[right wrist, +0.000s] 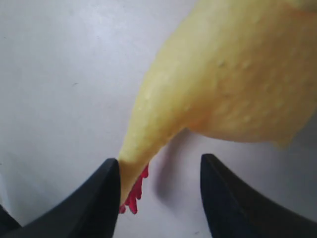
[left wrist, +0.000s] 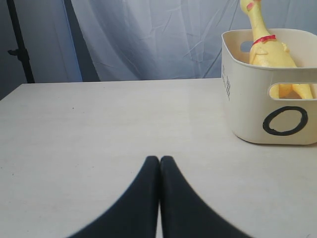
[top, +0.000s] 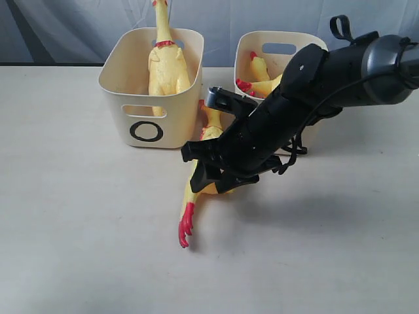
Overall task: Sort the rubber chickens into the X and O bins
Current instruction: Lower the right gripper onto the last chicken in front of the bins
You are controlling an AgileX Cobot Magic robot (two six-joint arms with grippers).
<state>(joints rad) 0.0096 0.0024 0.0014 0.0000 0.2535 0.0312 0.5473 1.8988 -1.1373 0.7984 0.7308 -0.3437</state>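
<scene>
A yellow rubber chicken [top: 188, 196] lies on the table in front of the two bins, its red foot [top: 186, 226] pointing toward the near edge. My right gripper [top: 206, 167] hangs low over it, open. In the right wrist view the gripper [right wrist: 159, 159] straddles the chicken's leg [right wrist: 143, 148], which lies against one finger, the body [right wrist: 223, 74] beyond. The O bin [top: 147, 131] holds an upright chicken [top: 167, 69]. A second cream bin [top: 281, 40] holds another chicken [top: 262, 82]; my arm hides its mark. My left gripper [left wrist: 159, 157] is shut and empty, off to the side of the O bin [left wrist: 247, 109].
The right arm [top: 340, 72] crosses in front of the right-hand bin. A grey curtain [left wrist: 148, 39] hangs behind the table. A dark stand [left wrist: 17, 44] rises at the far left in the left wrist view.
</scene>
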